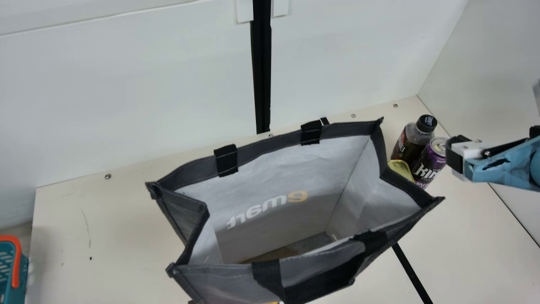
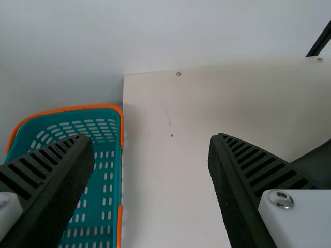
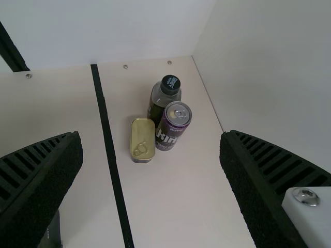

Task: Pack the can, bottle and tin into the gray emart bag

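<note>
The gray emart bag (image 1: 261, 169) stands upright with its mouth wide and its inside showing, a brownish patch on its floor. Beyond its right side are the dark bottle (image 1: 411, 141) with a black cap, the purple can (image 1: 430, 162) and the gold tin (image 1: 401, 169), partly hidden by the bag's rim. My right gripper (image 1: 455, 158) is just right of the can. In the right wrist view, my right gripper (image 3: 151, 134) is open, with the upright can (image 3: 174, 125), bottle (image 3: 164, 97) and flat-lying tin (image 3: 142, 139) seen between its spread fingers. My left gripper (image 2: 150, 137) is open and holds nothing.
A teal basket (image 2: 106, 181) with orange handles stands beyond the table's left edge. White walls (image 1: 126, 84) rise behind the table and at its right. A black strip (image 3: 109, 144) crosses the table left of the tin in the right wrist view.
</note>
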Motion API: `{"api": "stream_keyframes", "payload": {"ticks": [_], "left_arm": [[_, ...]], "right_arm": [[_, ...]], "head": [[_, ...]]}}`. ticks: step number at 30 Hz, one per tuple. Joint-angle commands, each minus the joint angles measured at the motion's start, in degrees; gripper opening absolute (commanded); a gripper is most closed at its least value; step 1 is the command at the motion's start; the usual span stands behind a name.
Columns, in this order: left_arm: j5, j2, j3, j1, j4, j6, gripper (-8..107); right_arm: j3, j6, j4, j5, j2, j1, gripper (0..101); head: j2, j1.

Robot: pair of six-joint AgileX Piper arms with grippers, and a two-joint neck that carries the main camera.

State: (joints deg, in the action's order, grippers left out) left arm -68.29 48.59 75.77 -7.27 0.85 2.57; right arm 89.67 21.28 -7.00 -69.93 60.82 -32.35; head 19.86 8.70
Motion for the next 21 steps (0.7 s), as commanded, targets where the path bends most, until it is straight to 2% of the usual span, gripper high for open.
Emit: {"api": "stream_keyframes", "payload": {"ticks": [1, 21], "left_arm": [[0.16, 0.72, 0.84, -0.51, 0.43, -0.11, 90], [2.21, 8.36, 9.45, -9.57, 4.88, -2.21, 90]], "right_arm": [[0.0, 0.0, 0.0, 0.0, 0.0, 0.0, 91], [0.0, 0.0, 0.0, 0.0, 0.0, 0.0, 91]], "head": [[0.14, 1.3], [0.14, 1.3]]}}
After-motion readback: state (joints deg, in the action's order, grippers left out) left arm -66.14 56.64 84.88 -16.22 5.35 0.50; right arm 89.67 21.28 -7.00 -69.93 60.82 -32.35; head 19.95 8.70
